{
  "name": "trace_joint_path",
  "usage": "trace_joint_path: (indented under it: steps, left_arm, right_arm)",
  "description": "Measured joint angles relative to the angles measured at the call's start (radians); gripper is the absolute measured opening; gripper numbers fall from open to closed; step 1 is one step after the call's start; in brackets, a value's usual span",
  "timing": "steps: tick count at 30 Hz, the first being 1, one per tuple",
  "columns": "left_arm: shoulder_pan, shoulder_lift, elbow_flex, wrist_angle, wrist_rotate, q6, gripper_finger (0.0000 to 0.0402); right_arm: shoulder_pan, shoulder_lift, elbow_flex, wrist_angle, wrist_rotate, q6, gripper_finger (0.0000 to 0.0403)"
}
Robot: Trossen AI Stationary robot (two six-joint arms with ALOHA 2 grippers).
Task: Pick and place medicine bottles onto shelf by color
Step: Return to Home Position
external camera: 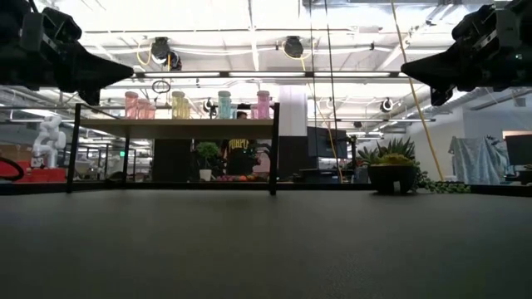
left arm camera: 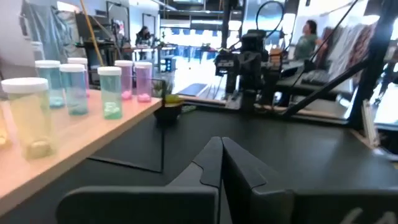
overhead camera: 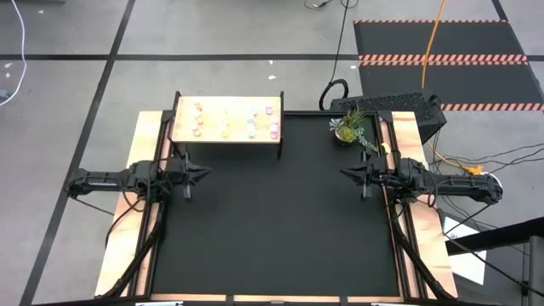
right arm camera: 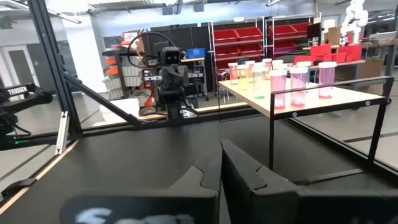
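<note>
The shelf (overhead camera: pixel 227 125), a pale wooden board on thin black legs, stands at the table's far left. Several medicine bottles with white caps stand upright on its top in pink, yellow and teal (overhead camera: pixel 252 124) (external camera: pixel 224 105) (left arm camera: pixel 111 92) (right arm camera: pixel 277 87). My left gripper (overhead camera: pixel 206 172) is shut and empty at the table's left side, pointing level toward the right, its fingertips (left arm camera: pixel 221 144) closed together. My right gripper (overhead camera: pixel 344 174) is shut and empty at the right side, pointing level toward the left, fingertips (right arm camera: pixel 221 149) together.
A potted plant (overhead camera: pixel 348 127) stands at the table's far right. Wooden side rails (overhead camera: pixel 144 212) (overhead camera: pixel 421 221) run along both sides. The black mat (overhead camera: pixel 272 229) between the two arms is bare.
</note>
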Motion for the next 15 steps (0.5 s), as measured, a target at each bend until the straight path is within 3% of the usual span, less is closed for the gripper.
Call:
trace_joint_path:
  steps: [15]
  left_arm:
    - [0.020, 0.069, 0.000, 0.002, -0.019, 0.016, 0.0026]
  right_arm:
    - [0.000, 0.000, -0.001, -0.005, -0.004, 0.000, 0.0000]
